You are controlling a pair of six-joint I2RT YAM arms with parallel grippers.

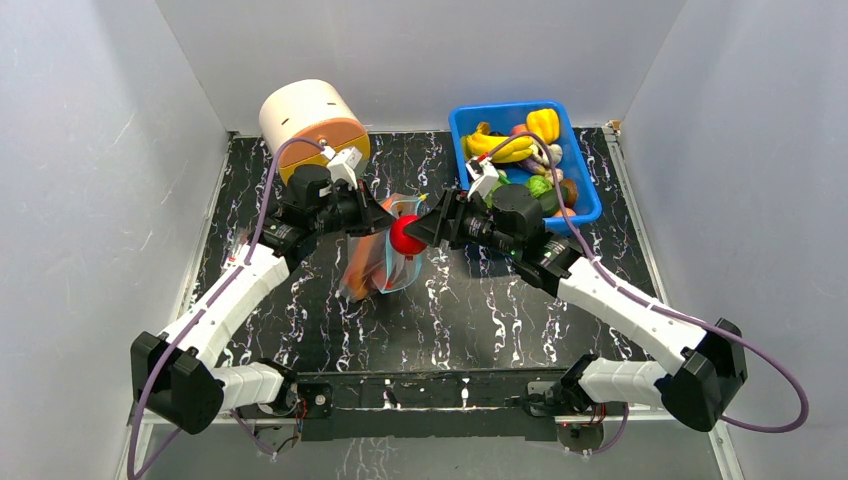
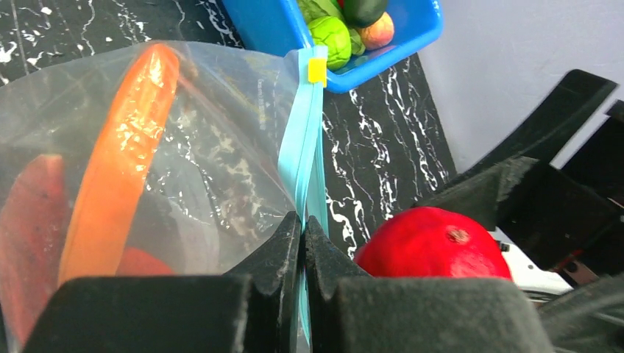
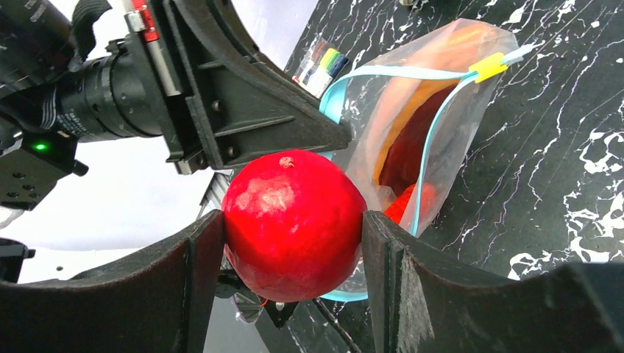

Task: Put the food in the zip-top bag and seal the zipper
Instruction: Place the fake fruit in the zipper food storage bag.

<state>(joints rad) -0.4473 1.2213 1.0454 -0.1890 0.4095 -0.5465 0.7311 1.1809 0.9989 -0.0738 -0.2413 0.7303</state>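
The clear zip-top bag hangs open above the table's middle, with an orange carrot and red pieces inside. My left gripper is shut on the bag's teal zipper strip and holds the mouth up. A yellow slider sits at the strip's end. My right gripper is shut on a round red fruit, held at the bag's open mouth. In the top view the red fruit sits between both grippers.
A blue bin at the back right holds more toy food: bananas, a yellow pepper, green pieces. A cream and orange cylinder stands at the back left. Grey walls enclose the black marbled table.
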